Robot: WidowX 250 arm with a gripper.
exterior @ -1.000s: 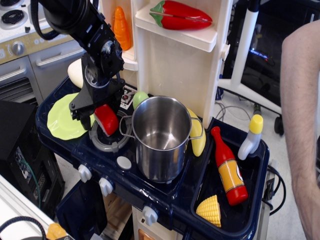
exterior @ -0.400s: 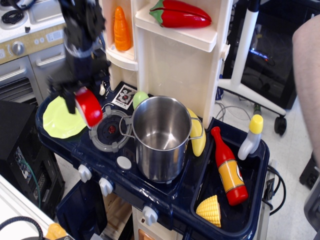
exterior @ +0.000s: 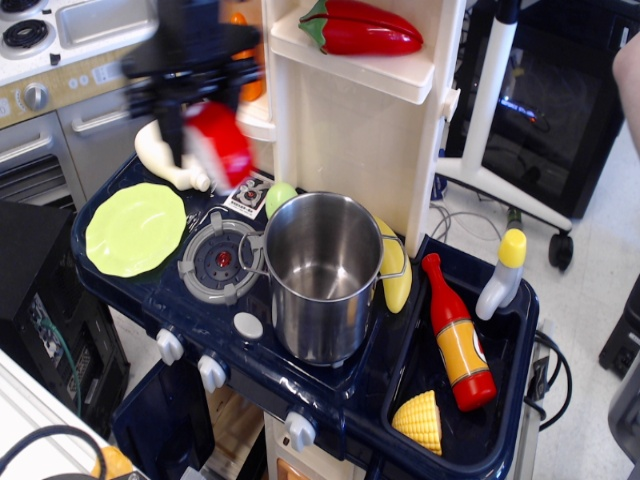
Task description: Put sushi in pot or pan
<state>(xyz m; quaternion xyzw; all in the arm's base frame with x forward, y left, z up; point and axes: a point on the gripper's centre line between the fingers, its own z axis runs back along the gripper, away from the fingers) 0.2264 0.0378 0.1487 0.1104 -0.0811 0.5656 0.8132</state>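
Note:
My gripper [exterior: 205,130] is blurred by motion, raised above the toy stove at the upper left. It is shut on the sushi [exterior: 220,142], a small glossy red piece, held in the air left of and above the pot. The pot [exterior: 322,275] is a tall shiny steel cylinder with wire handles, standing upright and empty on the dark blue stove top [exterior: 300,380]. The sushi is not touching the pot.
A lime plate [exterior: 135,228] and a grey burner [exterior: 220,260] lie left of the pot. A red chili [exterior: 362,28] sits on the cream shelf. A ketchup bottle [exterior: 456,335], a yellow-capped bottle [exterior: 502,272] and corn [exterior: 420,420] lie in the right basin. A banana [exterior: 396,272] is behind the pot.
The gripper has lifted the sushi off the burner area, swung left over the plate, then moved up and to the right toward the pot. The plate and burner now show fully.

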